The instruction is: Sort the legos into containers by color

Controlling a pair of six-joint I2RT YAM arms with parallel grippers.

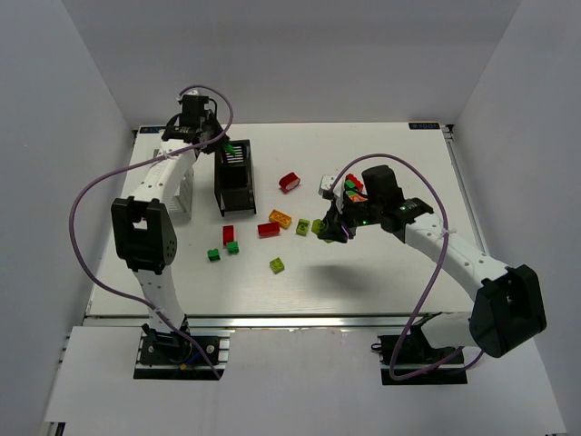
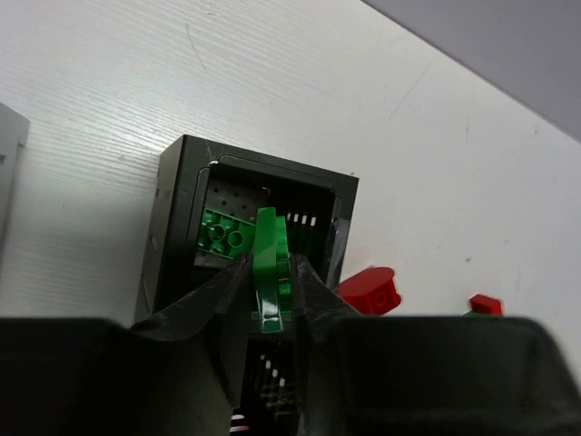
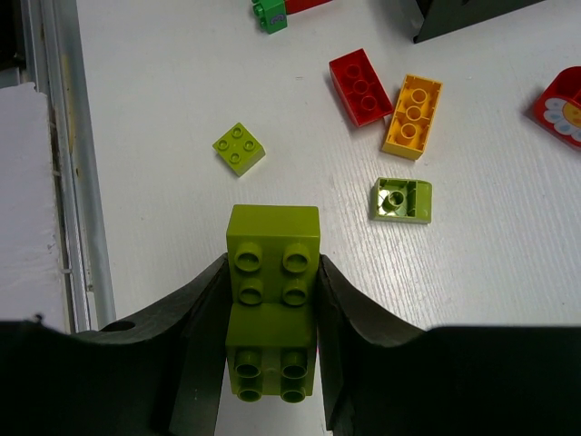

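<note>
My left gripper (image 1: pixel 222 145) hovers over the black bin (image 1: pixel 234 177). In the left wrist view the gripper (image 2: pixel 270 269) is shut on a dark green brick (image 2: pixel 266 238), held on edge above the bin's (image 2: pixel 177 173) far compartment, where another dark green brick (image 2: pixel 222 232) lies. My right gripper (image 1: pixel 325 227) is at the table's middle right. In the right wrist view the gripper (image 3: pixel 272 265) is shut on a long yellow-green brick (image 3: pixel 272 232), held above the table. The white bin (image 1: pixel 179 193) stands left of the black one, partly hidden by the left arm.
Loose bricks lie on the table: red (image 1: pixel 290 182), red (image 1: pixel 269 229), orange-yellow (image 1: pixel 280 218), yellow-green (image 1: pixel 302 226), yellow-green (image 1: pixel 277 265), red (image 1: pixel 228 234), two dark green (image 1: pixel 232 247) (image 1: pixel 213 255). A few more pieces (image 1: pixel 352 184) lie beside the right arm.
</note>
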